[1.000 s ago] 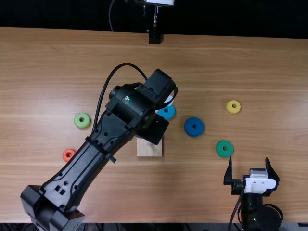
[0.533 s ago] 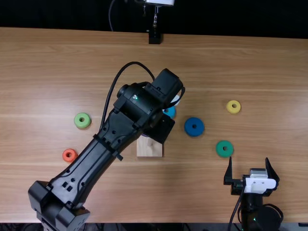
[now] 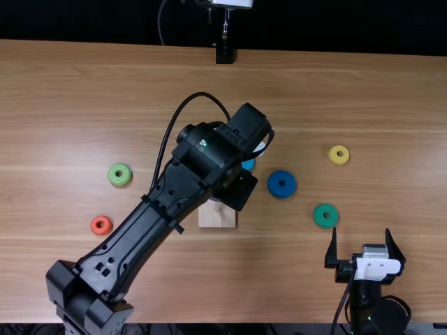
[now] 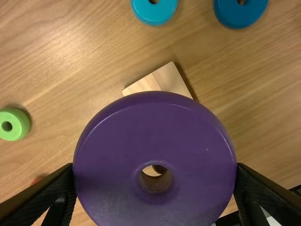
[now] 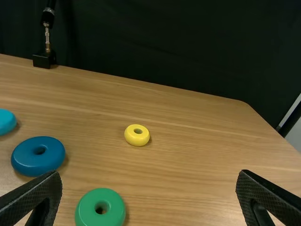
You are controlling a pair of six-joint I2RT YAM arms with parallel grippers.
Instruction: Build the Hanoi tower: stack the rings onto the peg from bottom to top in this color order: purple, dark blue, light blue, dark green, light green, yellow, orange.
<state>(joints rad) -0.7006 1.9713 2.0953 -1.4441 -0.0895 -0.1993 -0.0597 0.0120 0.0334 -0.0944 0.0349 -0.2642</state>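
My left gripper (image 3: 236, 190) hangs over the back right of the wooden base (image 3: 218, 220). In the left wrist view the left gripper (image 4: 155, 172) is shut on the purple ring (image 4: 113, 136), held above the table; part of the base (image 4: 171, 81) appears beyond it. On the table lie the light blue ring (image 3: 249, 165), dark blue ring (image 3: 274, 188), dark green ring (image 3: 319, 220), yellow ring (image 3: 334, 159), light green ring (image 3: 114, 179) and orange ring (image 3: 95, 229). Near the front right, my right gripper (image 3: 361, 244) stands open; in its wrist view the right gripper (image 5: 149, 174) has nothing between its fingertips.
The left arm stretches diagonally from the front left across the table (image 3: 167, 279), covering part of the base. A small black stand (image 3: 224, 53) stands at the table's back edge.
The left arm and gripper have shifted to the right and slightly toward the near edge. The whole orange ring is uncovered. The right arm has stayed still.
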